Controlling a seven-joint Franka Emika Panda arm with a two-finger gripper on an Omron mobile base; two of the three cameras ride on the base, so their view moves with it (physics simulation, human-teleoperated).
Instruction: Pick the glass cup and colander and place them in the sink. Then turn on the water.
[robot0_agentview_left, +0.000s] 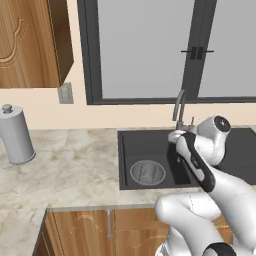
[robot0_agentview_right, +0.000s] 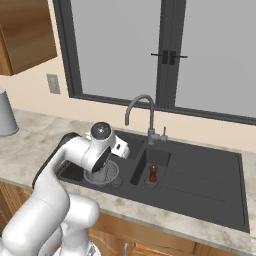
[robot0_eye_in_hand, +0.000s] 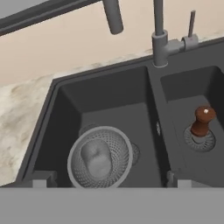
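Sink (robot0_eye_in_hand: 52, 105): colander (robot0_eye_in_hand: 100, 157) holds glass cup (robot0_eye_in_hand: 97, 158). Gripper (robot0_eye_in_hand: 109, 183) wide open, empty. Next: reach far-side faucet lever (robot0_eye_in_hand: 191, 27); water off.

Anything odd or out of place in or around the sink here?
Yes. A brown pepper mill stands upright on the drain of the smaller sink basin, an unusual spot for it. In the larger basin the glass cup lies on its side inside the colander. No water runs from the faucet.
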